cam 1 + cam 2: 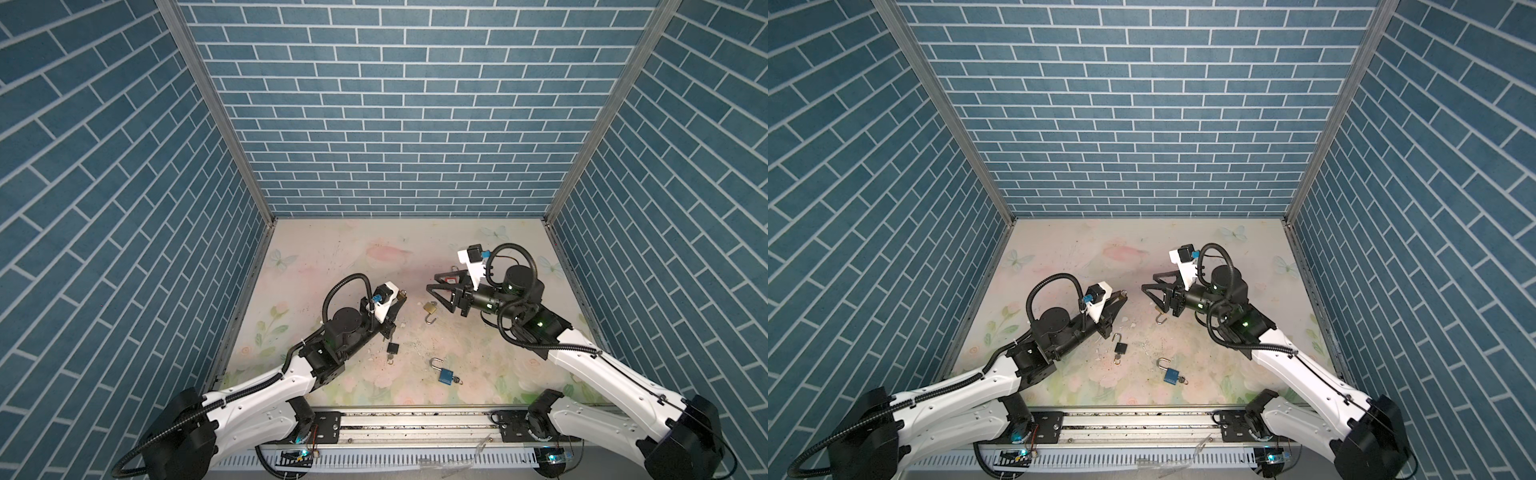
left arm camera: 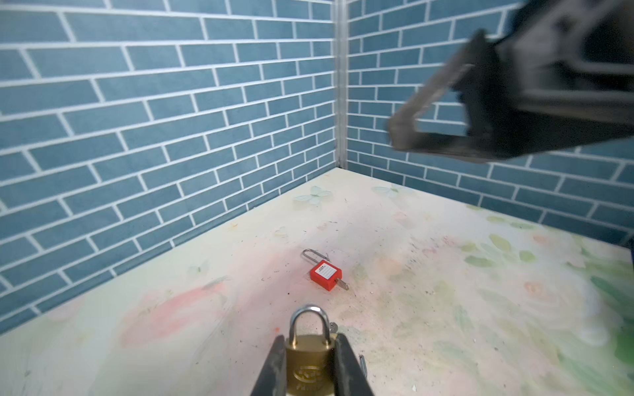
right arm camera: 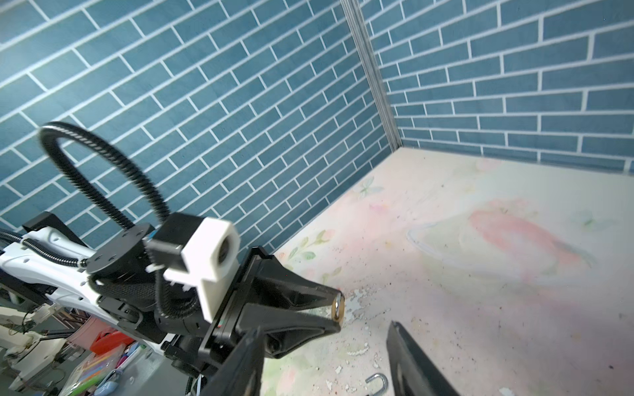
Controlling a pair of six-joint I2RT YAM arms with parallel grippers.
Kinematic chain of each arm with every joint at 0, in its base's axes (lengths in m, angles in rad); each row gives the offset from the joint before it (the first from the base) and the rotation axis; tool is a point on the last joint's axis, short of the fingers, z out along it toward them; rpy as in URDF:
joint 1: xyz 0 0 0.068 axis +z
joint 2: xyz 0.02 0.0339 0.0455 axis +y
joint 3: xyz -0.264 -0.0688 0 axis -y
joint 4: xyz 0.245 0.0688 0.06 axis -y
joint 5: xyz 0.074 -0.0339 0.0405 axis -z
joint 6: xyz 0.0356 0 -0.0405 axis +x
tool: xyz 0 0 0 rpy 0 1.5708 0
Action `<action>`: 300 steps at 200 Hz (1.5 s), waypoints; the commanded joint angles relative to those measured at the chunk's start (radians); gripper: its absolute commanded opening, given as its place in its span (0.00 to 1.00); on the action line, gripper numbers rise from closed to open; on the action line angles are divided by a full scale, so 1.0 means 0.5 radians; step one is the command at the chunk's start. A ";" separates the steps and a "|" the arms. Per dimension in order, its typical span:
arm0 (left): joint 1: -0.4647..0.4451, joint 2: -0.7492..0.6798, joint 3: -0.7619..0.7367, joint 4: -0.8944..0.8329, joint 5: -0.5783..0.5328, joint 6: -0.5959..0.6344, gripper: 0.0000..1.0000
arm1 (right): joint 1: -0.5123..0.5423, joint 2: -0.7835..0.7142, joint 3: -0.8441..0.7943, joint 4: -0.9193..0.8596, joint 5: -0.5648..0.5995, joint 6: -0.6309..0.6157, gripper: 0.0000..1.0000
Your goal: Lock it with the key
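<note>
Firstly, blue padlock (image 1: 445,375): lies flat nearest the front edge of the table (image 1: 332,257), right of middle, with a key (image 1: 457,380) at its base.
Black padlock (image 1: 392,348): a little farther back and to the left, flat, shackle lifted, just beside the left arm's wrist.
Loose padlock (image 1: 431,308): brass, flat near the table's middle, shackle swung open. It lies below and just in front of the right claw.
Left claw (image 1: 401,296): pinching the brass padlock (image 2: 310,363) by its two sides, held clear of the table, left of middle.
Brass padlock, detail: shackle points away from the wrist and looks seated in the body — whether a key sits in it cannot be told.
Right claw (image 1: 432,281): spread, nothing between its fingers (image 3: 411,356). It faces the left claw across a short gap.
Red padlock (image 2: 326,274): farthest back, flat on the table, white label up, a key stub at its base — half hidden behind the right claw in both top views.
</note>
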 commanded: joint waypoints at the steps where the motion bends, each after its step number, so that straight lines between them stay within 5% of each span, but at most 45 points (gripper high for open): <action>1: -0.006 -0.008 0.198 -0.333 -0.449 -0.659 0.00 | 0.067 -0.113 -0.227 0.361 0.178 -0.097 0.59; 38: 0.073 0.129 0.476 -0.879 -0.464 -1.471 0.00 | 0.323 -0.149 -0.530 0.601 0.560 -0.190 0.57; 88: 0.513 0.349 0.413 -1.072 0.388 -2.428 0.00 | 0.641 0.236 -0.622 0.949 0.970 -0.139 0.53; 118: 0.563 0.342 0.274 -1.026 0.450 -2.731 0.00 | 0.715 0.543 -0.479 0.967 0.996 -0.123 0.50; 207: 0.599 0.316 0.124 -0.908 0.282 -3.107 0.00 | 0.711 1.188 -0.140 1.036 0.936 -0.155 0.44; 261: 0.631 0.325 0.028 -0.766 0.248 -3.188 0.00 | 0.531 1.489 0.017 1.123 0.460 0.017 0.35; 300: 0.691 0.318 0.006 -0.745 0.266 -3.173 0.00 | 0.502 1.615 0.071 1.190 0.292 0.064 0.37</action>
